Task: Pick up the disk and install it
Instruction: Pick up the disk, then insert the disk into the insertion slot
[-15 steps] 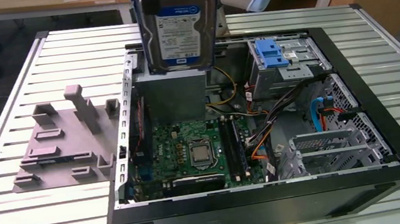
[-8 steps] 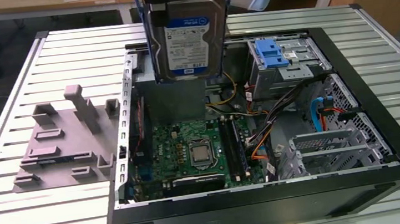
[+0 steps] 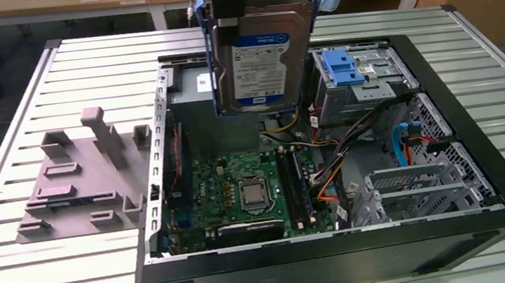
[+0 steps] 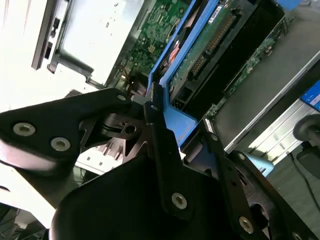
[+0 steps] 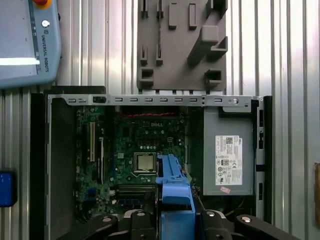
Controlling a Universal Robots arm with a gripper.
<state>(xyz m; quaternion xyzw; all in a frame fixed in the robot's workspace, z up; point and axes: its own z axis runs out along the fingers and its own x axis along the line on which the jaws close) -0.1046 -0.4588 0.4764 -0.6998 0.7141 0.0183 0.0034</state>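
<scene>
Pincer [image 3: 230, 3] of the single arm is hanging above the open computer case [image 3: 340, 262]. Its black fingers [image 4: 159, 131] are clamping the blue frame [image 4: 176, 120] of the disk [image 3: 261, 59], one finger on each side of the frame, with no gap showing between finger and plastic.

In the exterior view the disk is hanging upright from its upper end, raised clear of the case, over the case's far half. Its white-and-blue label is facing the camera. In the second wrist view the disk's green circuit-board side [image 4: 207, 42] is showing, running away from the fingers toward the case interior. In the first wrist view the frame's blue end [image 5: 174, 187] is projecting over the middle of the case.

Inside the case, the motherboard [image 3: 238, 185] is lying on the floor, with the processor socket [image 3: 252, 195] near its centre. The power supply [image 5: 227, 155], carrying a white sticker, is occupying one far corner of the case. The silver drive cage [image 3: 358, 77] with its blue latch is sitting in the other far corner, on the exterior view's right.

Outside the case, a grey fixture plate [image 3: 79, 184] is lying just beside its wall on the exterior view's left. The slatted table [image 3: 51, 282] is carrying both case and plate.
</scene>
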